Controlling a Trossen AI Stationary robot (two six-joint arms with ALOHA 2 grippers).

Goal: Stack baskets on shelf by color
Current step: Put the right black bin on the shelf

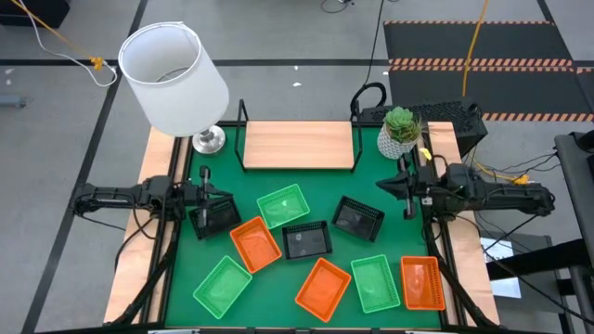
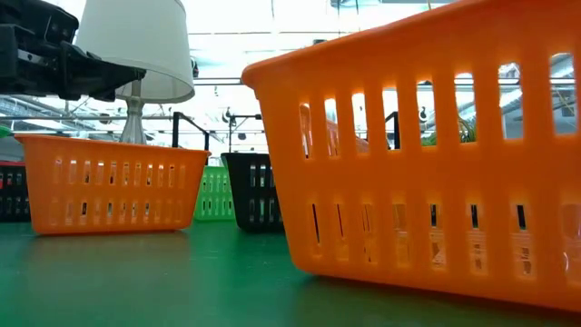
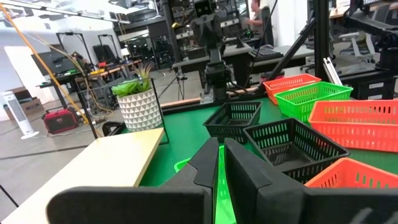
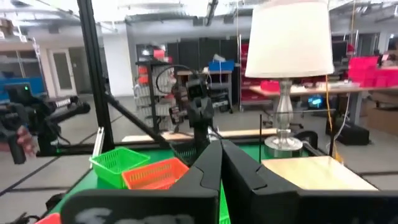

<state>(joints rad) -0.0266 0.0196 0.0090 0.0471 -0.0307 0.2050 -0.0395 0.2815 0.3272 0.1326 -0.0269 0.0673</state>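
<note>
The low light-wood board shelf on a black wire frame (image 1: 299,146) stands at the table's rear centre. A white-shaded metal lamp (image 1: 174,76) stands to its left, a potted green plant in a white pot (image 1: 400,132) to its right. The nine small plastic mesh baskets (image 1: 305,239) lie scattered on the green mat (image 1: 371,190) in front of the shelf (none on the board).
</note>
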